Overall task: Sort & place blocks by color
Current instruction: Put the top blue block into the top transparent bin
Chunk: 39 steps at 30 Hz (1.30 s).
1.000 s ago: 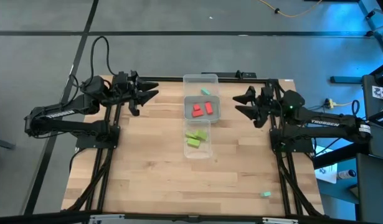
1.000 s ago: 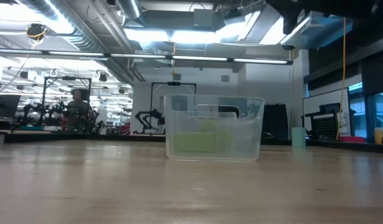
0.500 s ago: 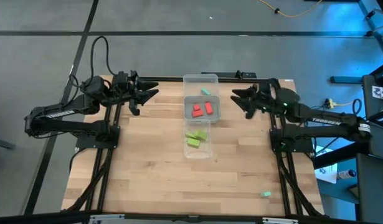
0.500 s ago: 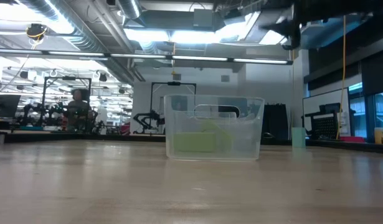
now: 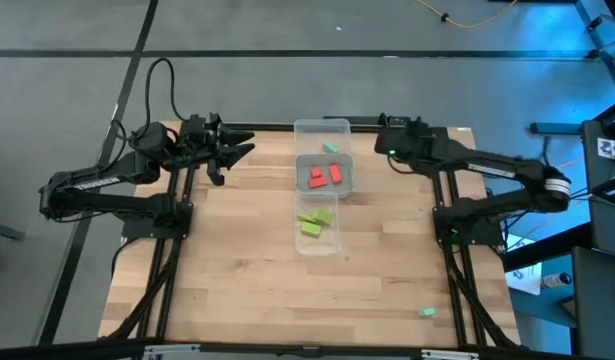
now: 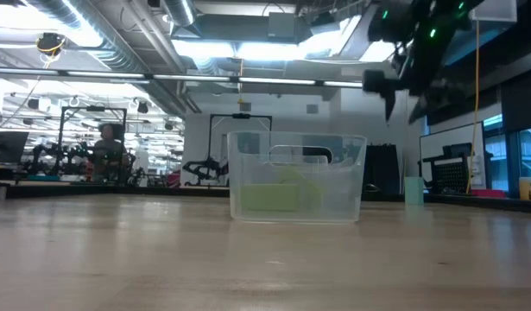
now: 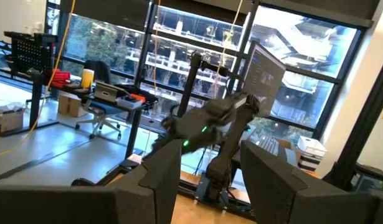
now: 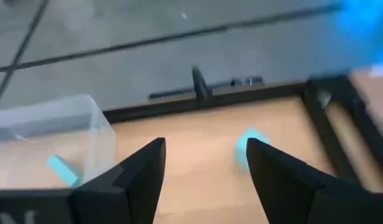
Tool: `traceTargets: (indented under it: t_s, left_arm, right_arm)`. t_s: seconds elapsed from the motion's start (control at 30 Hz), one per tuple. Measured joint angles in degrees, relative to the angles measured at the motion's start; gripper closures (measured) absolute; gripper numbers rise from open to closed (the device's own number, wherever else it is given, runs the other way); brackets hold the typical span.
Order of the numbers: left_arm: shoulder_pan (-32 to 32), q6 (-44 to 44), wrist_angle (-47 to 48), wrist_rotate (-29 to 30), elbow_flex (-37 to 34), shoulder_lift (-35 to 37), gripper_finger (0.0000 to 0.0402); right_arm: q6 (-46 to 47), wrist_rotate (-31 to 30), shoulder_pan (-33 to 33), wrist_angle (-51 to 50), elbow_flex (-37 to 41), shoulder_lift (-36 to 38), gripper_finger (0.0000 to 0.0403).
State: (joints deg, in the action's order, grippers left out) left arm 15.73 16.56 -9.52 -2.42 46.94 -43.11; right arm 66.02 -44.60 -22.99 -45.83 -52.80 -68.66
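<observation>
The right gripper (image 8: 203,163) is seen with its two dark fingers (image 8: 138,171) spread apart and nothing between them, held above the wooden table (image 8: 191,140). Just beyond the gap, close to one fingertip, a mint teal-green block (image 8: 246,144) lies on the wood. Off to the other side, a clear plastic tray (image 8: 60,134) is seen with another mint teal-green block (image 8: 61,169) inside it, and past the table's black frame (image 8: 203,93) grey floor is visible.

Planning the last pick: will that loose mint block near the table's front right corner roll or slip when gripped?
The mint block looks flat-sided, so it probably won't roll. Being tiny, it is likely light and may skid on the smooth wooden table if nudged.
</observation>
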Motion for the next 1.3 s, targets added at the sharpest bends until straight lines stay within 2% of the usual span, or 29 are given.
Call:
traceTargets:
  t_s: [0.2,0.57,0.8,1.03,1.3]
  left_arm:
    - [0.0,1.1,0.0,0.0,0.0,0.0,0.0245]
    - [0.0,2.4,-0.2,0.0,0.0,0.0,0.0245]
    - [0.0,2.4,-0.5,0.1,0.0,0.0,0.0245]
    - [0.0,2.4,-0.5,0.1,0.0,0.0,0.0245]
    - [0.0,2.4,-0.5,0.3,0.0,0.0,0.0245]
  right_arm:
    - [8.5,1.3,-4.9,1.0,2.5,-7.1,0.0176]
    - [11.8,1.2,-11.7,2.4,2.5,-16.7,0.0176]
    - [13.2,2.3,-13.7,7.4,2.5,-20.8,0.0176]
    - [17.9,2.7,-14.6,7.3,2.5,-23.9,0.0176]
    - [17.8,2.4,-15.2,9.3,2.5,-27.5,0.0176]
